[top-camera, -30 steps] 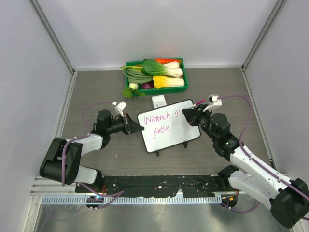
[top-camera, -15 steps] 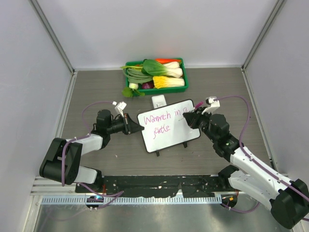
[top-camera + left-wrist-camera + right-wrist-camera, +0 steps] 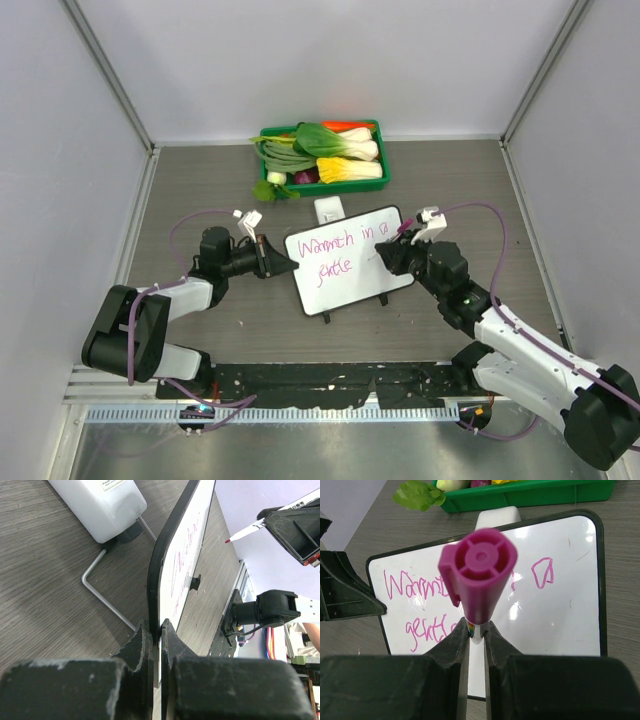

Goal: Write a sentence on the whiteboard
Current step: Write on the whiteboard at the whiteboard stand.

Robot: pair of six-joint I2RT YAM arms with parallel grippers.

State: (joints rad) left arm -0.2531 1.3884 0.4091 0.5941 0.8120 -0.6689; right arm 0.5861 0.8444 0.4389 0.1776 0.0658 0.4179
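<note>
Right pincer (image 3: 386, 255), gripping a marker (image 3: 479, 572), moved down over the crosswise whiteboard (image 3: 352, 278) that left pincer (image 3: 155, 630) clamps.

The whiteboard (image 3: 352, 276) is located mid-table (image 3: 200, 180). A bottle (image 3: 329, 209) is set just behind it, a tray (image 3: 345, 186) of vegetables (image 3: 330, 145) farther back. Its left edge is clamped by the left gripper (image 3: 290, 264); a marker (image 3: 479, 575) in the right gripper (image 3: 383, 256) is held over its right part.

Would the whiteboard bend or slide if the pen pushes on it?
Probably stiff: the whiteboard shows a straight rim though the left tool pinches just one edge. It may slide when the pen pushes, being thin and likely light; perhaps that's why it is held.
</note>
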